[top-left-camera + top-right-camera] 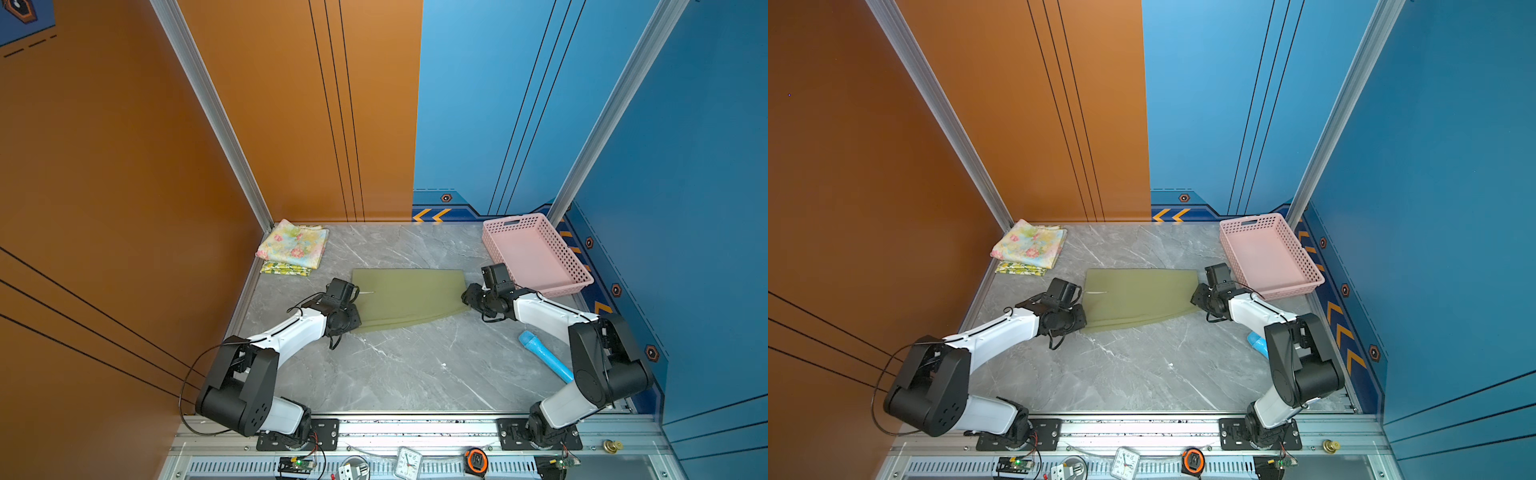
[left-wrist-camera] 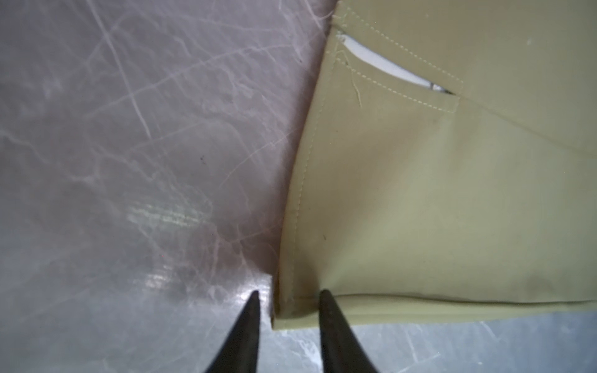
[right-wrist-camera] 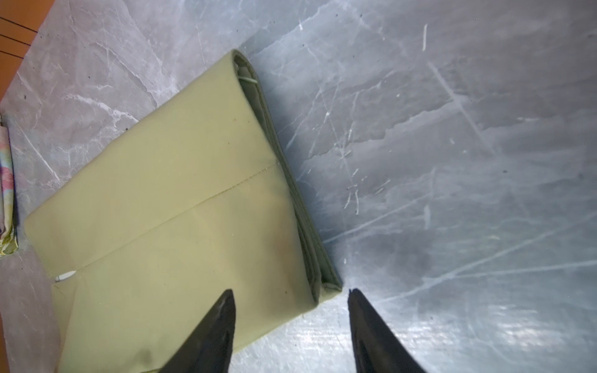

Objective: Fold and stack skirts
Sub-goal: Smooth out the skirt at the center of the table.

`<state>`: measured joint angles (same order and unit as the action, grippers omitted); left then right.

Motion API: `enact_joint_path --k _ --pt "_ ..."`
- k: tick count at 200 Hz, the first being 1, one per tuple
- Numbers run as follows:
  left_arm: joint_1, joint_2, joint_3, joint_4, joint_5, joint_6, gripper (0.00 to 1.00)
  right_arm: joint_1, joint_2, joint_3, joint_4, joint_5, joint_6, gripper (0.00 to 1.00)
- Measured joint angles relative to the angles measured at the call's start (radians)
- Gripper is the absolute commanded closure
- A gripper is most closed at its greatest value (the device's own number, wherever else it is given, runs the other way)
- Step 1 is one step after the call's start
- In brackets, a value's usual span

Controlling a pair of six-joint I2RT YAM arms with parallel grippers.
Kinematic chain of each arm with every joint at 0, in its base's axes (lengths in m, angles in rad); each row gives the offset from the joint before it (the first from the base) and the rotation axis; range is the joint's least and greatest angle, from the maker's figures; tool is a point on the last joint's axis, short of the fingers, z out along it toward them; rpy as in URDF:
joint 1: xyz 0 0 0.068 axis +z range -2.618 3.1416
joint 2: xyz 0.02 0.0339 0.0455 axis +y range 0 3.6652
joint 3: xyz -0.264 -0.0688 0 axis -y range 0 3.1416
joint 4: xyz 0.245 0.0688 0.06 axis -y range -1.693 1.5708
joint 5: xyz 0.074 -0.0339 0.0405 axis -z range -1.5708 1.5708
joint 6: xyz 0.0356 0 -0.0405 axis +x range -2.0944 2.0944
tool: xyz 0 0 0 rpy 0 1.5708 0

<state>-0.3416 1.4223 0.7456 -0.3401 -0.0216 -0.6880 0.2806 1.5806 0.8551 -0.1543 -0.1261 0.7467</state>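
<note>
Olive skirt (image 2: 420,193) corner; left gripper (image 2: 289,293) agape

open tabletop (image 1: 399,365) nearside, basket (image 1: 528,253) blocking far right

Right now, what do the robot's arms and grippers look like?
Both the left arm and right arm have glossy white links between bulky black joint housings. A thin black cable loops beside the left one. The left gripper and right gripper have slim black fingers tapering to points.

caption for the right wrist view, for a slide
Right end effector, jaws open, straddling a corner of the folded olive green skirt on the grey marble table.
</note>
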Motion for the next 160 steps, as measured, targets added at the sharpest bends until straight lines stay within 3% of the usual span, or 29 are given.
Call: enact_joint_path --k 21,70,160 --pt "0.007 -0.027 0.005 -0.008 -0.003 0.001 0.43 -0.003 -0.009 0.000 -0.011 -0.004 -0.011 0.33" --pt "0.022 0.025 0.107 -0.035 -0.003 0.034 0.34 -0.005 -0.009 0.000 -0.021 -0.030 -0.015 0.32" --pt "0.031 0.229 0.257 -0.071 -0.004 0.105 0.34 -0.034 0.101 0.101 -0.056 -0.100 -0.075 0.40"
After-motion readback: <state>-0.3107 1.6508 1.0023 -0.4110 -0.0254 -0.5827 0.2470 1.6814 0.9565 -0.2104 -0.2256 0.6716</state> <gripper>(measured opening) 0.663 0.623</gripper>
